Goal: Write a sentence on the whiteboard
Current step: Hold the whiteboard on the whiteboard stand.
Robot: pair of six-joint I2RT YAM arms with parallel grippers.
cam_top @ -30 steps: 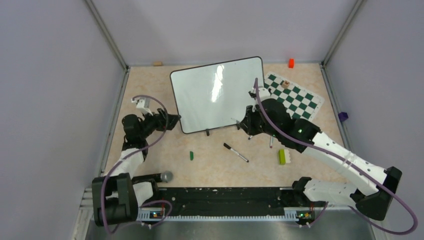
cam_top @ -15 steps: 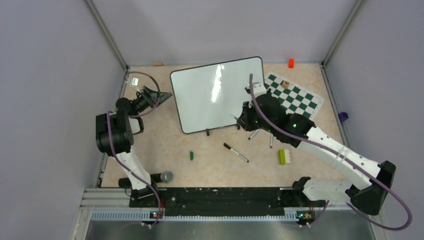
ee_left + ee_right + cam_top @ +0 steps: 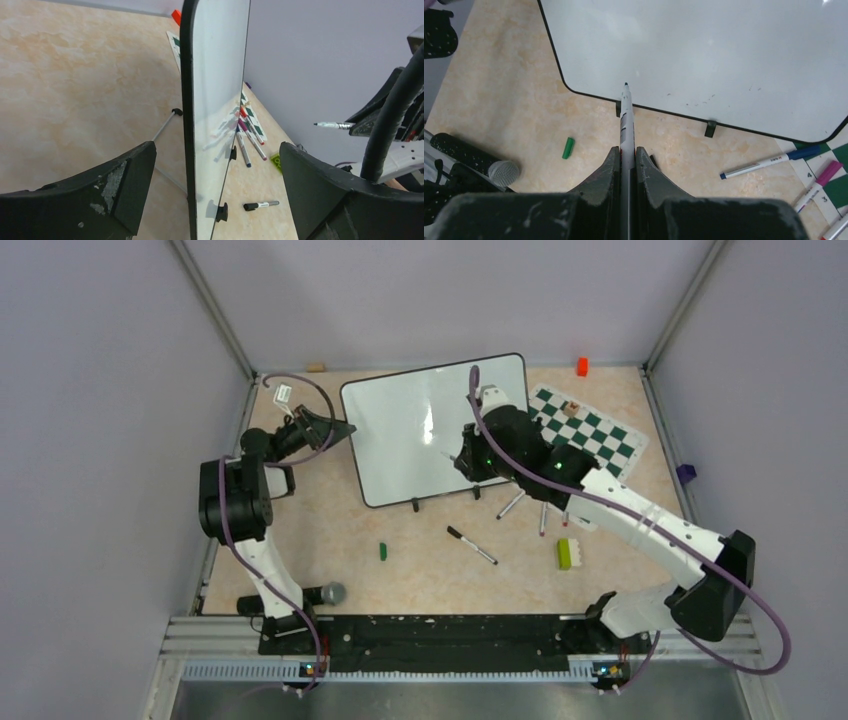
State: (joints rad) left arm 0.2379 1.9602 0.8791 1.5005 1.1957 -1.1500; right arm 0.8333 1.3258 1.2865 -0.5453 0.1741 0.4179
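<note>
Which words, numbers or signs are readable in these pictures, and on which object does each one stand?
"4": on the white border of the chess mat, in the right wrist view.
"3": on the same border, next to it.
Whiteboard: no writing on it.
Marker in the right gripper: dark print on the barrel, too blurred to read.
Loose markers on the table: print too small to read.

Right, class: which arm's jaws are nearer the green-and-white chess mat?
Right arm: its jaws, shut on a marker, hang in front of the whiteboard, near the chess mat; the left arm's jaws straddle the board's left edge.
</note>
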